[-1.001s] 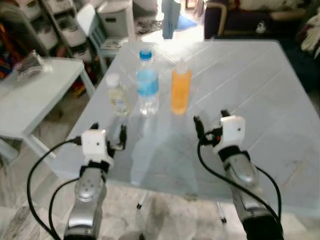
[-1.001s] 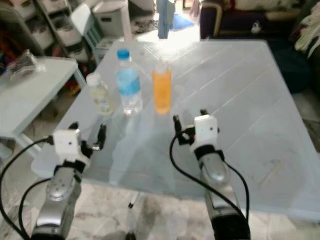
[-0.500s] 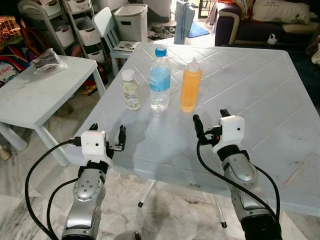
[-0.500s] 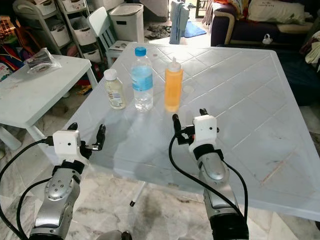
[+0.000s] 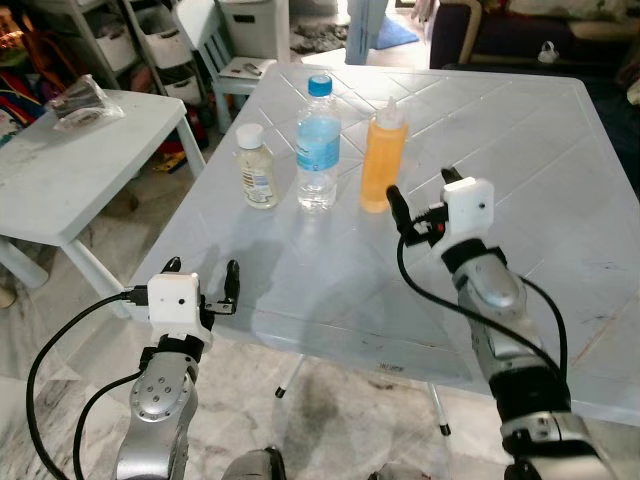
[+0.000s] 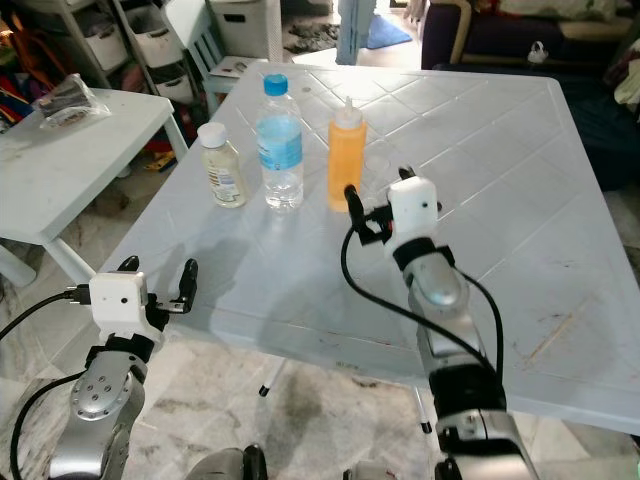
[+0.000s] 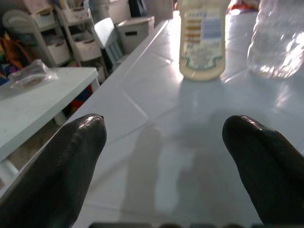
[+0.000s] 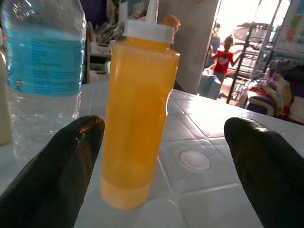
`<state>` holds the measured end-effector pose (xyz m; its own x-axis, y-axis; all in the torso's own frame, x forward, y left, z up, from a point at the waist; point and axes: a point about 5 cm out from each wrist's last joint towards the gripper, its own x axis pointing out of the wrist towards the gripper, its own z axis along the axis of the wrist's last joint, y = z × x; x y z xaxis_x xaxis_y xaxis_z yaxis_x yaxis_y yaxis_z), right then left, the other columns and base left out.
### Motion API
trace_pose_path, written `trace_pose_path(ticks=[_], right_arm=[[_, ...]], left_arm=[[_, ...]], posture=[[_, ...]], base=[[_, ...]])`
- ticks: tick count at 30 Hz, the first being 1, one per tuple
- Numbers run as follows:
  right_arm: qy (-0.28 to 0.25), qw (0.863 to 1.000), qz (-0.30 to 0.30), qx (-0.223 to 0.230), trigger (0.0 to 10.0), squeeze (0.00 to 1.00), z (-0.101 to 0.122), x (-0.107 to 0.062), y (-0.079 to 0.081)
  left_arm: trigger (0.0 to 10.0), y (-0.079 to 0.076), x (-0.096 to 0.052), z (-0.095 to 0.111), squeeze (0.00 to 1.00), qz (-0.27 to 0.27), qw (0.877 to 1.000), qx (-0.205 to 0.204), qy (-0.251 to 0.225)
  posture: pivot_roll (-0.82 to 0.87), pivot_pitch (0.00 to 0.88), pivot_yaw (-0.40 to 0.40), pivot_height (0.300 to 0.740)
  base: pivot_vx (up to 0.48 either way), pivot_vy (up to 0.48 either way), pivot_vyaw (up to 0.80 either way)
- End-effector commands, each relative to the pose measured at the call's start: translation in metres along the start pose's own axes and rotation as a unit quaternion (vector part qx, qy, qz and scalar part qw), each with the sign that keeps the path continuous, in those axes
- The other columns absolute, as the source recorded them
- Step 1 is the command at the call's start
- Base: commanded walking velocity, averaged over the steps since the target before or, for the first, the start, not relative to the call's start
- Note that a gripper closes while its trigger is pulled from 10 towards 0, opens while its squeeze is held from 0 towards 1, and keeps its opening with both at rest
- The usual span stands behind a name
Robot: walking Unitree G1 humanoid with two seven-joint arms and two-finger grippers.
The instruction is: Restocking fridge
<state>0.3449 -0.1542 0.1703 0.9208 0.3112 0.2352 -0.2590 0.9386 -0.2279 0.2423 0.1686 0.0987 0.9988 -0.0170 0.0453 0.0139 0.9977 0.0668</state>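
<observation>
**Right pincer is closing in on the orange bottle**

Three containers are standing in a row in the upper middle of the head views, on the pale blue-white plastic desk (image 5: pixel 560 150): a small clear bottle of yellowish liquid with a white cap (image 5: pixel 255 167), a clear plastic water bottle with a blue cap and blue label (image 5: pixel 318 146), and an orange squeeze bottle with a white nozzle top (image 5: pixel 380 158).

The right pincer (image 5: pixel 420 203) is now sitting just beside the orange squeeze bottle, higher in the frame and much nearer to it than half a second ago, when it was hanging well short of the row. Its fingers are standing wide apart, holding nothing, and in the right wrist view the orange bottle (image 8: pixel 137 114) is lying between them but closer to one finger (image 8: pixel 52 175), so it is probably not yet centred for a grip. That suggests the orange bottle is being picked as the first item for the fridge.

The left pincer (image 5: pixel 200 280) is dropping back towards the lower left of the frame, at the desk's near edge, its fingers also spread and empty, facing the small yellowish bottle (image 7: pixel 202 38) from well away.
</observation>
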Motion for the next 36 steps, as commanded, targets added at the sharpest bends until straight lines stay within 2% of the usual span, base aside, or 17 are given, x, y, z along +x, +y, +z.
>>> trace_pose_path(ticks=[1, 11, 25, 36], right_arm=[[-0.005, 1.0, 0.014, -0.007, 10.0, 0.0, 0.002, 0.004, 0.002], [-0.022, 0.999, 0.028, -0.016, 10.0, 0.0, 0.01, 0.021, 0.0], [-0.059, 0.997, 0.044, -0.028, 10.0, 0.0, 0.034, 0.049, -0.006], [-0.076, 0.995, 0.062, -0.019, 10.0, 0.0, 0.047, 0.062, -0.003]], left_arm=[[10.0, 0.002, -0.006, 0.001, 0.0, -0.004, 1.0, 0.011, 0.006], [10.0, 0.004, -0.018, 0.001, 0.0, -0.009, 1.0, 0.018, 0.022], [10.0, 0.006, -0.022, 0.005, 0.0, -0.018, 0.999, 0.025, 0.035], [10.0, 0.003, -0.022, 0.006, 0.0, -0.021, 0.999, 0.024, 0.038]], posture=[[0.01, 0.205, 0.068, 0.74], [0.04, 0.228, 0.075, 0.74], [0.07, 0.241, 0.092, 0.74], [0.08, 0.247, 0.095, 0.74]], base=[[0.0, 0.0, 0.0], [0.0, 0.0, 0.0], [0.0, 0.0, 0.0], [0.0, 0.0, 0.0]])
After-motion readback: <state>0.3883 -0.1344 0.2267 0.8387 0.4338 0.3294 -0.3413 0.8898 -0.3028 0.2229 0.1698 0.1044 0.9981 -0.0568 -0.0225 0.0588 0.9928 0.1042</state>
